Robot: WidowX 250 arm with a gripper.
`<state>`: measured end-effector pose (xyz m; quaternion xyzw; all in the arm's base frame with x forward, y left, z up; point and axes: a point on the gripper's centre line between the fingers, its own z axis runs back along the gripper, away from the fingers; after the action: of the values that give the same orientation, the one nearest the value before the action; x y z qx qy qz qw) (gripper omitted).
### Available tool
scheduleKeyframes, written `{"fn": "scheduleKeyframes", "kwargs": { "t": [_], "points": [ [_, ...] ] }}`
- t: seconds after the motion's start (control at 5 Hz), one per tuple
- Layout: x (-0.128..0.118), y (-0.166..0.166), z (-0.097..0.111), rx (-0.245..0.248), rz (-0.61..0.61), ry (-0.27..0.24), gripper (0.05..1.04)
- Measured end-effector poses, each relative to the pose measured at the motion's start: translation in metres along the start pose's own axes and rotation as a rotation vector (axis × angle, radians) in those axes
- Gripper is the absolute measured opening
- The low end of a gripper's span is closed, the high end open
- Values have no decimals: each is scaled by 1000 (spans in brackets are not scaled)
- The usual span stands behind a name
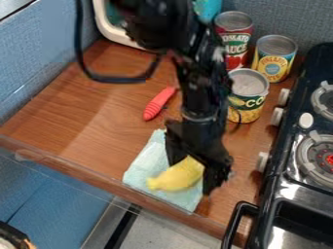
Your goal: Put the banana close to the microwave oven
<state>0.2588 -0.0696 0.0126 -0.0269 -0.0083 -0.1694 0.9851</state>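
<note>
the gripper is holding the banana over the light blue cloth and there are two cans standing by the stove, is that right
Not quite: the camera view shows three cans standing by the stove, not two. The rest is right: the gripper is holding the banana over the light blue cloth.

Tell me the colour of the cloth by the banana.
The cloth is pale blue-green, clearest in camera view.

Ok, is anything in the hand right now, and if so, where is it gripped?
The banana appears held: the hand has it by its thicker part, and the narrow tip pokes out toward the view's lower left.
</note>
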Motion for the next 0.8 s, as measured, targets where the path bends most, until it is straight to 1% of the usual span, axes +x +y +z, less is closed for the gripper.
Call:
{"fn": "scheduleKeyframes", "kwargs": {
  "t": [0.2,0.4,0.6,0.8],
  "points": [
    [1,-1,0,-11,12,-8,648],
    [-1,4,8,-2,5,8,541],
    [19,38,56,24,82,-107,541],
    [33,93,83,36,218,-174,541]
  ]
}}
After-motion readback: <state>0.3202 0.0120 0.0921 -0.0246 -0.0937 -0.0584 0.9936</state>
